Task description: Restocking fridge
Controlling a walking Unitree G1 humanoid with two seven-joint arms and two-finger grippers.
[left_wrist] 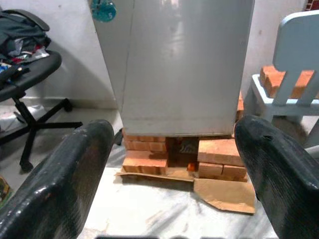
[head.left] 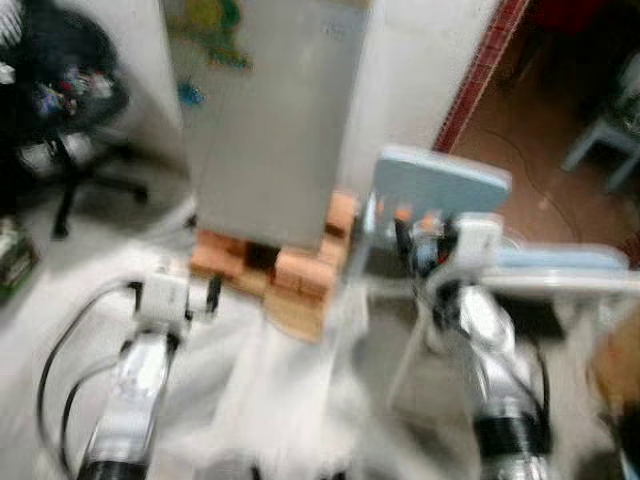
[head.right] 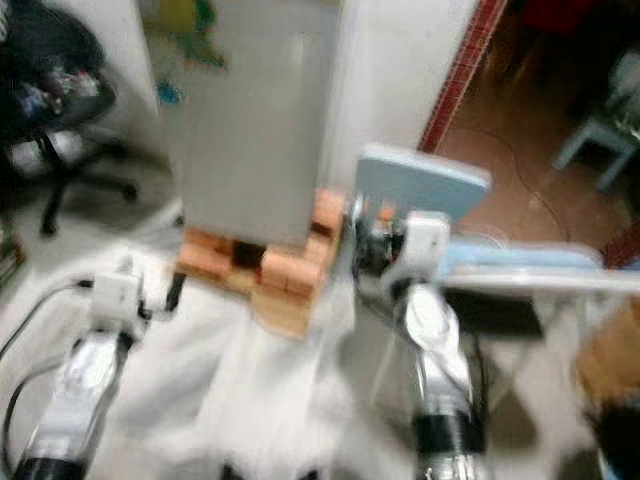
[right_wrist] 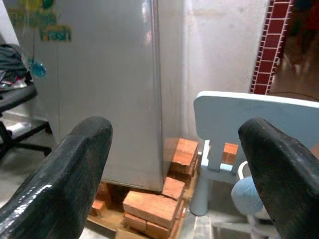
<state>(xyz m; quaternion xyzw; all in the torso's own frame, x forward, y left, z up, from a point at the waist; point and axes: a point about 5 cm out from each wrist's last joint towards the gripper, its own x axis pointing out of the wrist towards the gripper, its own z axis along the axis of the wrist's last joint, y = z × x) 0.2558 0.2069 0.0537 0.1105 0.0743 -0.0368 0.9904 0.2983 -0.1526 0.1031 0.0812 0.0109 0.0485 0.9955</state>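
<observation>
We see the fridge [head.left: 268,130], a tall grey cabinet with its door closed, standing against the white wall [head.left: 400,90] on a stack of red bricks [head.left: 300,272]. Both head views are blurred. They show the two silver arms raised before the fridge, the left pincer [head.left: 205,295] low at its left bottom corner and the right pincer [head.left: 410,240] at its right, close to a pale blue chair [head.left: 440,185].

The left wrist view is sharp and supplies what the head views smear: the left pincer's fingers [left_wrist: 60,184] stand wide apart with nothing between them, and beyond them we see the fridge's lower edge, the bricks resting on a sheet of brown cardboard [left_wrist: 224,194] on the floor [left_wrist: 149,214], a teal round magnet [left_wrist: 103,10] on the fridge's side, and loose bricks [left_wrist: 279,82] on the chair seat.

The right wrist view shows the right pincer's fingers [right_wrist: 65,174] likewise spread and empty. It also shows a yellow and green sticker [right_wrist: 45,27] near the top of the fridge and a strip of dark red tile [right_wrist: 274,45] edging the wall beside the chair.

A black office chair [head.left: 70,90] piled with clothing stands at the fridge's left.
</observation>
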